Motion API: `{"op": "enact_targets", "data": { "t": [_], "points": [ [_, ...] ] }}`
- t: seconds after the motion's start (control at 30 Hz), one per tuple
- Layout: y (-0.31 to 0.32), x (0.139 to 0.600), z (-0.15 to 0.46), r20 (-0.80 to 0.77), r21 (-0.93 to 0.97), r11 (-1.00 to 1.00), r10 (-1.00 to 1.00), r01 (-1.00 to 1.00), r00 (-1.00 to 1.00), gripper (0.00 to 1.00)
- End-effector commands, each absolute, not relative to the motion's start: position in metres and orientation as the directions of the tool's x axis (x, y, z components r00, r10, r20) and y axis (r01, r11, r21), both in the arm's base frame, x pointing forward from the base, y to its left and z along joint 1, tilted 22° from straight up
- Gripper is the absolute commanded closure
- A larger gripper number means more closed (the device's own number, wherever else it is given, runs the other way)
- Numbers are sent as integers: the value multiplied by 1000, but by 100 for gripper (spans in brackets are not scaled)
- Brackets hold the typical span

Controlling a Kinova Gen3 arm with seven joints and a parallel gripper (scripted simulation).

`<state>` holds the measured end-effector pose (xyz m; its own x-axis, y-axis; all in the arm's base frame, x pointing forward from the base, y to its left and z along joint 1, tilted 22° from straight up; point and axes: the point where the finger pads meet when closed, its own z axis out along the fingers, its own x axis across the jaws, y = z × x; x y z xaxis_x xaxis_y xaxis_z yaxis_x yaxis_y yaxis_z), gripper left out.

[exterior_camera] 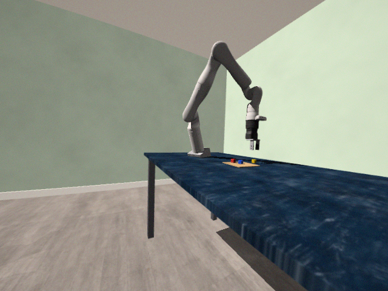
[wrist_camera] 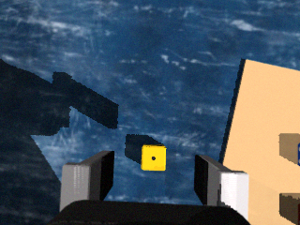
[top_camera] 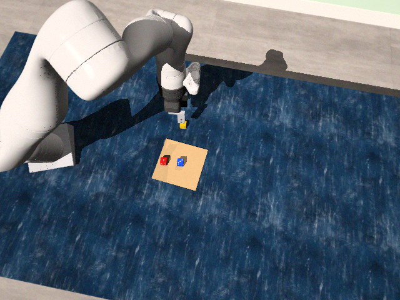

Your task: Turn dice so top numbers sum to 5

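The gripper (top_camera: pixel 182 118) (exterior_camera: pixel 254 148) (wrist_camera: pixel 154 170) stands fully open, its fingers parallel and pointing down, with nothing held between them. Directly below the gap, a yellow die (top_camera: pixel 183 125) (exterior_camera: pixel 253 161) (wrist_camera: pixel 154 157) rests flat on the blue table (top_camera: pixel 258 194) (exterior_camera: pixel 282 203) (wrist_camera: pixel 187 28), off the mat, one pip facing up; the fingertips are above it and do not touch it. In the wrist view, the tan square mat (top_camera: pixel 187 177) (exterior_camera: pixel 247 165) (wrist_camera: pixel 262 117) lies to the right of the jaws, flat on the table. Farther from the jaws, a blue die (top_camera: pixel 180 162) (exterior_camera: pixel 240 162) (wrist_camera: pixel 299 155) sits near the middle of the mat. A red die (top_camera: pixel 164 160) (exterior_camera: pixel 233 160) (wrist_camera: pixel 299 215) sits on the mat beside the blue die, apart from it and nearer the arm base (top_camera: pixel 69 160) (exterior_camera: pixel 205 154). Pips on the red and blue dice are too small to read reliably.
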<state>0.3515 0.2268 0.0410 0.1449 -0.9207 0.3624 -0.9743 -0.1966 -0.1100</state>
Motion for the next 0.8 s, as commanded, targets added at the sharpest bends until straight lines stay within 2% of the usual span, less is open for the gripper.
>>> {"op": "enact_targets", "data": {
  "t": [0.0,0.03,0.07,0.77],
  "points": [
    [227,352,42,361,-111,-197,-921,-974,145,0],
    [227,352,42,361,-111,-197,-921,-974,145,0],
    [227,352,42,361,-111,-197,-921,-974,145,30],
    [227,352,42,361,-111,-197,-921,-974,145,30]
  ]
}}
